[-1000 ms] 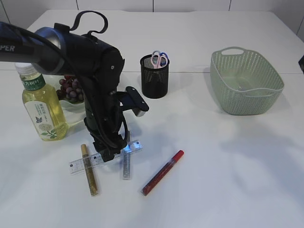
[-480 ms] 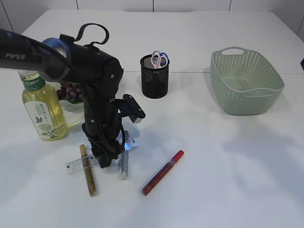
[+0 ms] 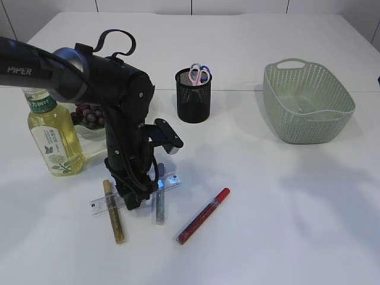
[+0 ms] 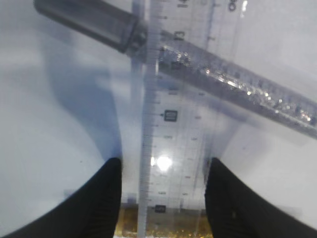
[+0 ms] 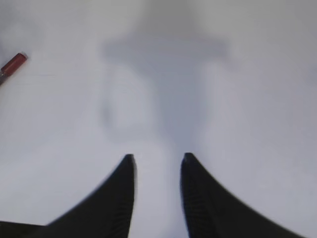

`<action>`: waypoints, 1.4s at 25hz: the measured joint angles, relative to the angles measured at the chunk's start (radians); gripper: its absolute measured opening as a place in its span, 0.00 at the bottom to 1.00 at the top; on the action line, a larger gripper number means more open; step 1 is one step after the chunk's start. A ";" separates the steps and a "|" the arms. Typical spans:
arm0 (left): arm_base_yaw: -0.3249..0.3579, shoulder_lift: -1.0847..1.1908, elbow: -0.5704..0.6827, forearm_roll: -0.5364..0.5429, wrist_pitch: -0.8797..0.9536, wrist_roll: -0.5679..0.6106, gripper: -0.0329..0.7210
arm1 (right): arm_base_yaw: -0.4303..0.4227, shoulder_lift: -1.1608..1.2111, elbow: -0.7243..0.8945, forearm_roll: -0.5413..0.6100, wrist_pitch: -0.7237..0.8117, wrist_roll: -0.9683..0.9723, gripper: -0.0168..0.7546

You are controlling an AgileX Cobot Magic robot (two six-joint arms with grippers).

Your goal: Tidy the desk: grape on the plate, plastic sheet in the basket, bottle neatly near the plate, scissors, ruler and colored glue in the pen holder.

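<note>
Your left gripper (image 4: 162, 198) straddles the ruler (image 4: 178, 129), jaws parted on either edge, probably to pinch it; whether they touch it you can't tell. The ruler is clear plastic (printed marks), lying across gold (image 3: 113, 211) and silver glue sticks (image 3: 159, 208). Pen holder (image 3: 193, 98) waits beyond.

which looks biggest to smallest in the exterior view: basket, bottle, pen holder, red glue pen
1. basket, clearly largest.
2. bottle.
3. pen holder, with the scissors standing in it.
4. red glue pen, long but thinnest.
The bottle is partly hidden by the arm, yet it still looks bigger than the holder.
</note>
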 joint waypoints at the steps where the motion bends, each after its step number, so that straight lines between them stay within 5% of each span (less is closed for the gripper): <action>1: 0.000 0.000 0.000 -0.002 0.000 0.000 0.56 | 0.000 0.000 0.000 -0.001 0.000 0.001 0.38; 12: 0.000 0.000 0.000 -0.007 0.018 0.000 0.42 | 0.000 0.000 0.000 -0.005 0.000 0.001 0.36; 24: 0.000 0.000 -0.002 -0.020 0.053 -0.041 0.41 | 0.000 0.000 0.000 -0.007 0.000 0.001 0.36; 35: 0.000 -0.003 -0.160 -0.119 0.157 -0.193 0.41 | 0.000 -0.002 0.000 -0.037 0.000 0.001 0.36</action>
